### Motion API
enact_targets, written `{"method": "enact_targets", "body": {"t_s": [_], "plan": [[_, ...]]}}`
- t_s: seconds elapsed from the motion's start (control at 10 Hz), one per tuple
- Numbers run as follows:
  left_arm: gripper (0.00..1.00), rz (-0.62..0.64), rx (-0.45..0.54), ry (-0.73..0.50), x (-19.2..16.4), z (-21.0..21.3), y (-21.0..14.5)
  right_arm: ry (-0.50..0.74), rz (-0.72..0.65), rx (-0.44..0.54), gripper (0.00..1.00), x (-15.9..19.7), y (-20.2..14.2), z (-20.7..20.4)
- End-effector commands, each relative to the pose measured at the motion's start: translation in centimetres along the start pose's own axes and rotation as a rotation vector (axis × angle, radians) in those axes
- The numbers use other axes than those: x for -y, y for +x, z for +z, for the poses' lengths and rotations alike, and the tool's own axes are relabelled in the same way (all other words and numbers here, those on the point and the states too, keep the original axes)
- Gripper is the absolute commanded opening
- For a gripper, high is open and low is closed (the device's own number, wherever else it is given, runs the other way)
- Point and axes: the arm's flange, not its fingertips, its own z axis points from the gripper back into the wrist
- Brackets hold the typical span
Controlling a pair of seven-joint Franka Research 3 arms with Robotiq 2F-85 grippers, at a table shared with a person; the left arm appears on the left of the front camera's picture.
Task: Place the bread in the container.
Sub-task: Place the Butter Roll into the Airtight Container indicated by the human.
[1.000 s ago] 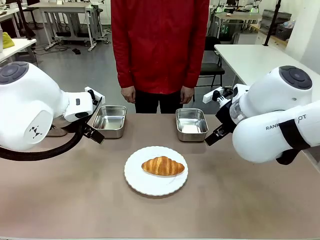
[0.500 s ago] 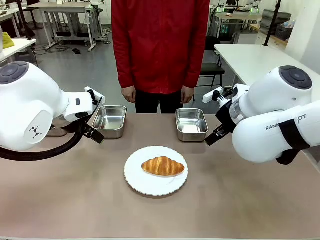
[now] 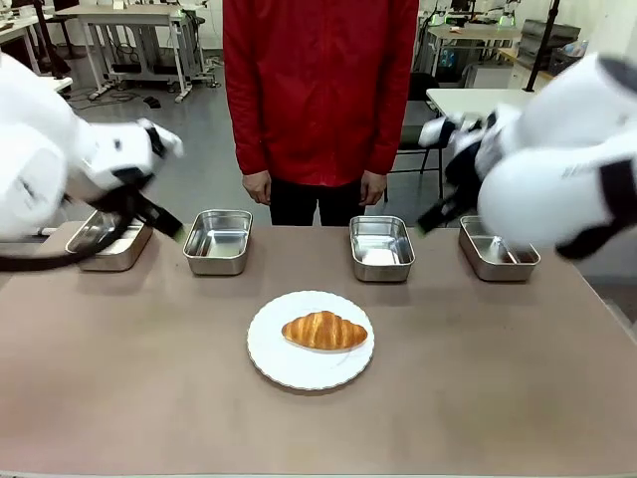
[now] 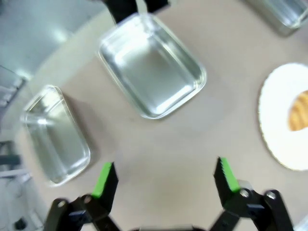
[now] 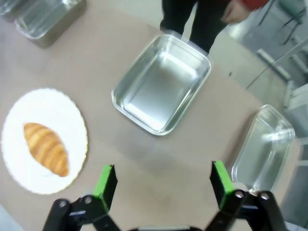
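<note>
Half bread (image 4: 299, 111) cut off at left wrist view's edge.

Left arm (image 3: 50, 169): enters from the left side, held above the tabletop (image 3: 478, 398), outline blurred. Left pincer (image 4: 164, 168): pointing down at the tabletop, jaws wide apart, green pads (image 4: 103, 179) bare, empty. Right arm (image 3: 567, 169): enters from the right side, likewise off the tabletop, outline blurred. Right pincer (image 5: 162, 171): pointing down, jaws wide apart, empty.

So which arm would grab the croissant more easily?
Right, perhaps, narrowly: both are open and similarly far, but the right gripper faces the whole croissant, the left gripper only its end.
</note>
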Motion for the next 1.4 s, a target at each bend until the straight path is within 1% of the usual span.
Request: {"method": "enact_targets", "body": {"t_s": [0.0,0.1,0.2,0.3,0.4,0.5,0.6,0.7,0.8,0.9,1.0,1.3], "plan": [[1.0,-0.035,-0.028,-0.058,-6.6,3.3,1.6,0.078,-0.003,0.038,1.0,5.8,1.7,4.6],[1.0,-0.061,-0.027,-0.087,-9.4,4.8,1.6,0.097,-0.008,0.071,1.0,8.9,1.5,7.0],[1.0,-0.087,0.004,-0.126,-12.5,6.4,1.4,0.128,-0.018,0.114,1.0,13.0,0.7,9.3],[1.0,-0.088,0.042,-0.132,-15.2,7.8,1.1,0.164,-0.005,0.154,1.0,16.6,-0.4,10.6],[1.0,-0.101,0.079,-0.145,-17.9,9.4,0.5,0.185,0.015,0.189,1.0,19.9,-1.8,11.5],[1.0,-0.097,0.108,-0.144,-20.3,10.6,-0.4,0.188,0.003,0.222,1.0,23.0,-3.6,12.0],[1.0,-0.093,0.148,-0.162,-22.7,11.0,-1.7,0.227,-0.006,0.284,1.0,25.8,-5.8,12.7],[1.0,-0.113,0.191,-0.192,-24.1,11.2,-2.6,0.241,-0.022,0.325,1.0,27.4,-7.4,13.1],[1.0,-0.104,0.223,-0.19,-24.8,11.4,-3.2,0.246,-0.04,0.341,1.0,28.3,-8.6,13.2],[1.0,-0.131,0.193,-0.154,-23.8,11.5,-3.3,0.255,-0.004,0.361,1.0,28.2,-9.1,13.0],[1.0,-0.088,0.187,-0.145,-23.8,12.4,-3.3,0.202,-0.041,0.32,1.0,27.2,-9.0,14.2],[1.0,-0.088,0.187,-0.145,-23.8,12.4,-3.3,0.202,-0.041,0.32,1.0,27.2,-9.0,14.2]]}}
